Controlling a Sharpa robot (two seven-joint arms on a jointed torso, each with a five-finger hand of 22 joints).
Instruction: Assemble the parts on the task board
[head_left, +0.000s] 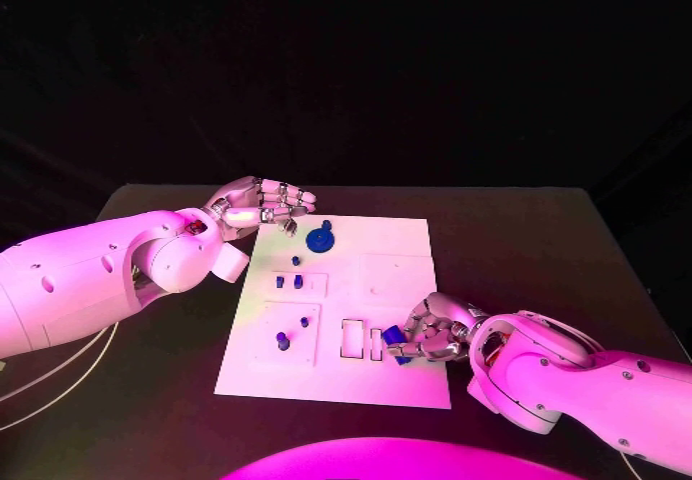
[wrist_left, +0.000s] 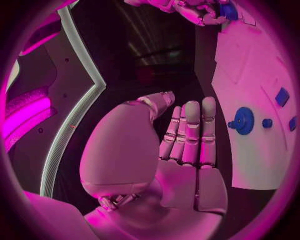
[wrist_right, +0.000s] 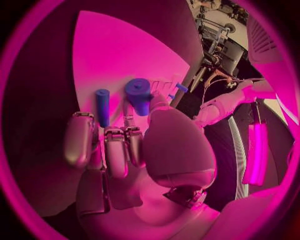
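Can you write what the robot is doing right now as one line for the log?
left hand: holds nothing, at white task board far edge | right hand: holds small blue part | round blue disc part: on board

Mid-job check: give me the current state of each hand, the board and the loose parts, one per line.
Left hand: at the board's far left corner, fingers curled, holding nothing.
Right hand: near edge of the board, gripping a blue part.
Task board: flat on the table.
Blue round disc: lying on the board near the left hand.
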